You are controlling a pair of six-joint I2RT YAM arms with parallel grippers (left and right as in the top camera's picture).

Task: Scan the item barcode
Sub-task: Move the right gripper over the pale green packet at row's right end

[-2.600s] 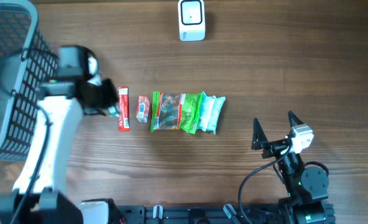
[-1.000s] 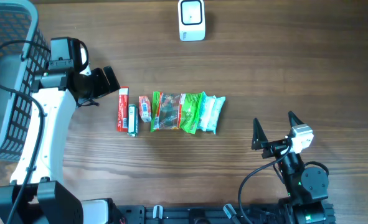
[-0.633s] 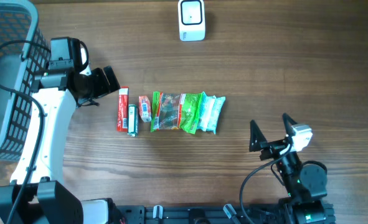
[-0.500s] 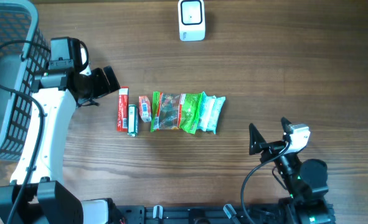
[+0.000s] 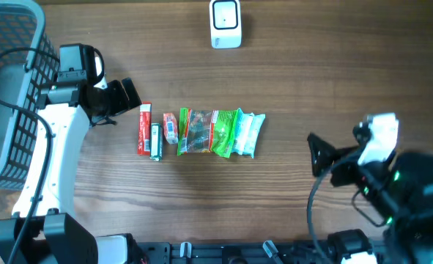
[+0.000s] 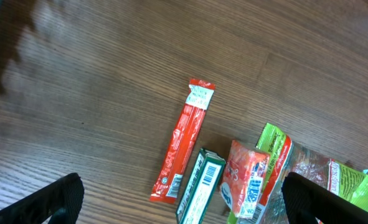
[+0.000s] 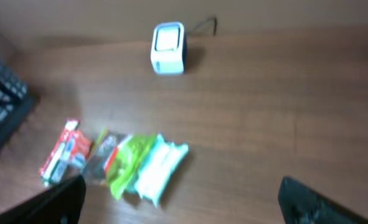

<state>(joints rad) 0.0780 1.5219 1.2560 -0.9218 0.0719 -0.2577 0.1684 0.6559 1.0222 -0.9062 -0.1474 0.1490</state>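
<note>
- We work on a brown wood-grain table point(image 5: 348, 66); a plain greyish wall shows beyond it.
- We can read no brand. The green box point(image 6: 199, 186) shows a barcode on its upper face, and the labels on the red stick pack point(image 6: 184, 149) are too small to read.
- Both lie mid-table in one row with a small red packet point(image 5: 170, 127), a green bag point(image 5: 209, 132) and a pale teal packet point(image 5: 249, 134).
- A white scanner point(image 5: 225, 23) stands at the far edge, well apart from the row.
- A grey mesh basket point(image 5: 11, 88) sits at the left.
- The left gripper point(image 5: 119, 103) hovers just left of the stick pack, spread wide and empty. The right gripper point(image 7: 180, 186), blurred, is likewise wide and empty.
</note>
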